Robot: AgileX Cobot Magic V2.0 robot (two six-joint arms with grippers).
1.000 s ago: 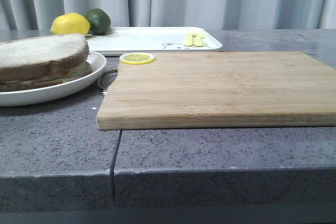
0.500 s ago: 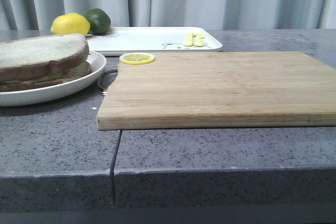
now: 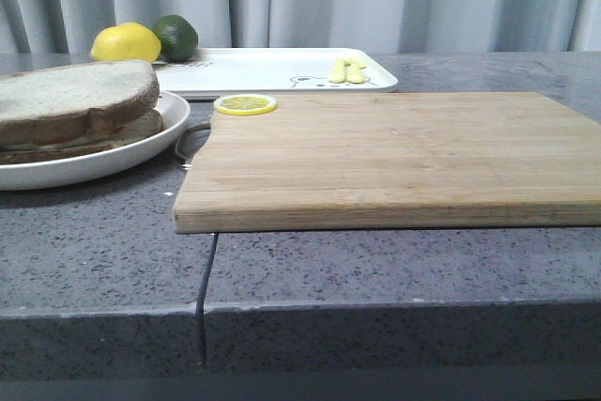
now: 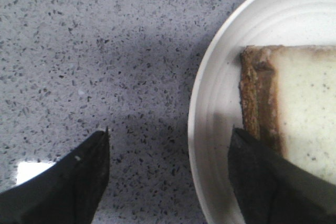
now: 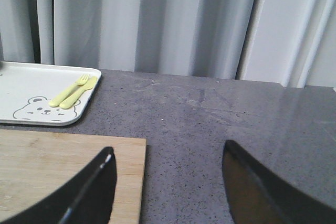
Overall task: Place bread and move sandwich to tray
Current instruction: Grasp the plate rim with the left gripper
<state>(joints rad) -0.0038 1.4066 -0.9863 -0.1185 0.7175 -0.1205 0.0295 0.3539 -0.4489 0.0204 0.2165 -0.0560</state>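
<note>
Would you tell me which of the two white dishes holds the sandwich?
The round plate at front left holds the sandwich; the rectangular tray behind carries only small yellow cutlery.

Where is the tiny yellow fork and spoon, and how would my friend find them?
Look past the big wooden cutting board to the flat white tray at the back of the grey table. The fork and spoon lie side by side near its right end, next to a printed bear face. They are pale yellow and thin, unlike the round lemon slice nearer on the board.
</note>
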